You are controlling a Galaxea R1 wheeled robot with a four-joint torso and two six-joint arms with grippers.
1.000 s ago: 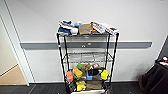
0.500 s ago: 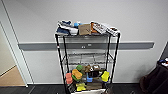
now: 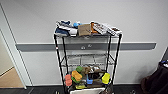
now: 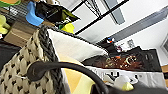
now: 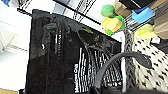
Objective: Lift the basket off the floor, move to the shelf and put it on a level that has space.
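The shelf, a tall black wire rack, stands straight ahead against the white wall. Its second-highest level is a bare grey wire grid. Boxes and blue cloth crowd the top tier, and colourful toys fill the tier below the bare one. The basket, cream woven with a dark braided rim, sits very close in the left wrist view, with the toy tier behind it. The right wrist view also has the basket close up. A pale edge, probably the basket, shows low in the head view.
Dark carpet floor runs along the wall base. Tan wooden flooring lies past a doorway on the left. A dark bulky object sits right of the rack. A grey rail crosses the wall.
The rack looks slightly larger, so the camera has come a little closer. Nothing on the rack has moved.
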